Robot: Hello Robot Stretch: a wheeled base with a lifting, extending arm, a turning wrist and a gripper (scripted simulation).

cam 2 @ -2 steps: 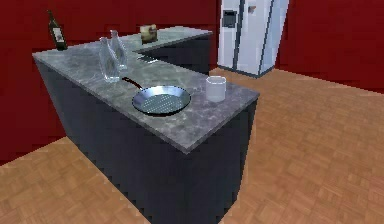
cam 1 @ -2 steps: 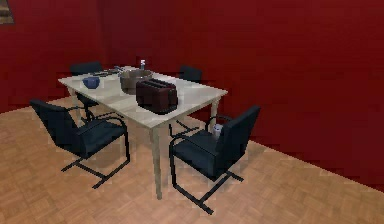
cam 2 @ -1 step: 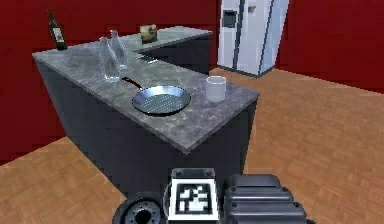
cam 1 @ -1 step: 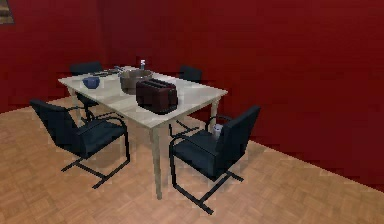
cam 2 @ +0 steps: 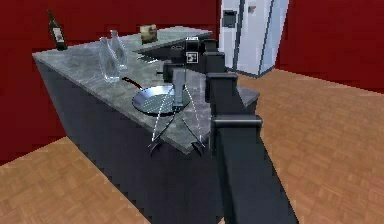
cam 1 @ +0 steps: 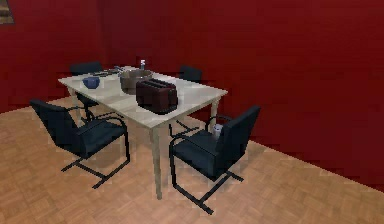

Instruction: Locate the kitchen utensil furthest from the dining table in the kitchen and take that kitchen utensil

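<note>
Arm [cam 2: 240, 140] is covering the counter's [cam 2: 90, 85] near corner. Tool [cam 2: 176, 138] is overlapping the pan [cam 2: 150, 98] and the counter edge, but it's not holding anything. Fridge [cam 2: 255, 35] is getting clipped by the top edge.

A dining surface [cam 1: 195, 100] carries a toaster [cam 1: 157, 95] near its front corner, a pot [cam 1: 134, 79] just behind it and a bowl [cam 1: 92, 83] at the far left. A chair [cam 1: 85, 132] stands at its near left and a second chair [cam 1: 215, 148] at its near right. A kitchen surface [cam 2: 85, 72] carries a bottle [cam 2: 58, 32] at the far left, glasses [cam 2: 110, 55] right of it and a pan [cam 2: 153, 98] nearer, with the fingers [cam 2: 172, 95] near the pan's right side; a fridge [cam 2: 252, 35] stands beyond, far right.
</note>
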